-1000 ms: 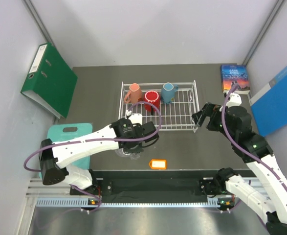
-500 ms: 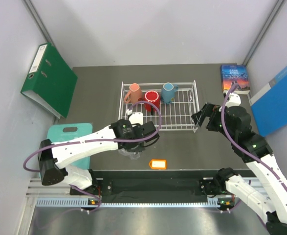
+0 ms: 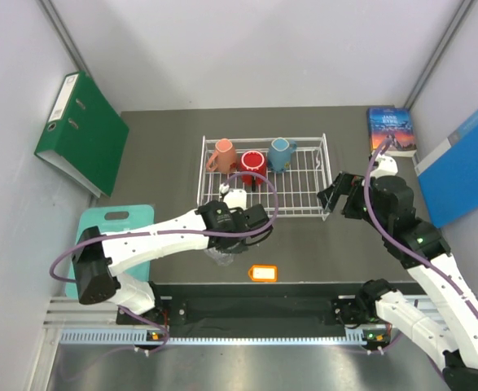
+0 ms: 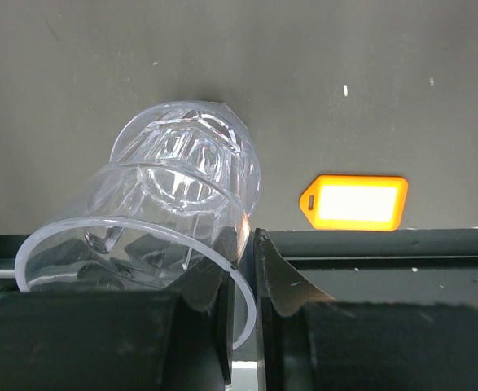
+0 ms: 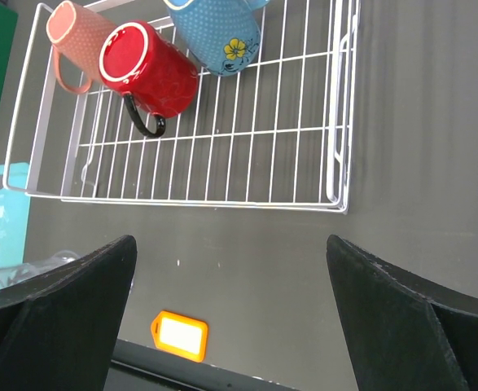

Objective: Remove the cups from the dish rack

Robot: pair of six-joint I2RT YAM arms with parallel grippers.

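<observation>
dish rack [image 3: 304, 199]: white wire, on counter [image 3: 165, 155] | salmon-pink mug [image 3: 221, 154], red mug [image 3: 252, 165], light blue mug [image 3: 282, 153]: in a row along its far side | clear glass tumbler [image 4: 173, 212]: outside rack, tilted, near counter's front edge

Dish rack [image 3: 304, 191]: right half is bare grid, so I can drop in from above. Salmon-pink mug [image 3: 222, 155], red mug [image 3: 252, 165] and light blue mug [image 3: 282, 153] crowd its far side, left to middle. Left gripper [image 4: 241, 265] holding the glass tumbler [image 4: 181, 195] blocks just off its near-left edge. Orange key tag [image 3: 263, 273] lies nearer me.

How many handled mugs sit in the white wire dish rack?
3, along its far side: salmon-pink mug leftmost, glossy red mug middle, light blue mug rightmost. None appears hidden.
</observation>
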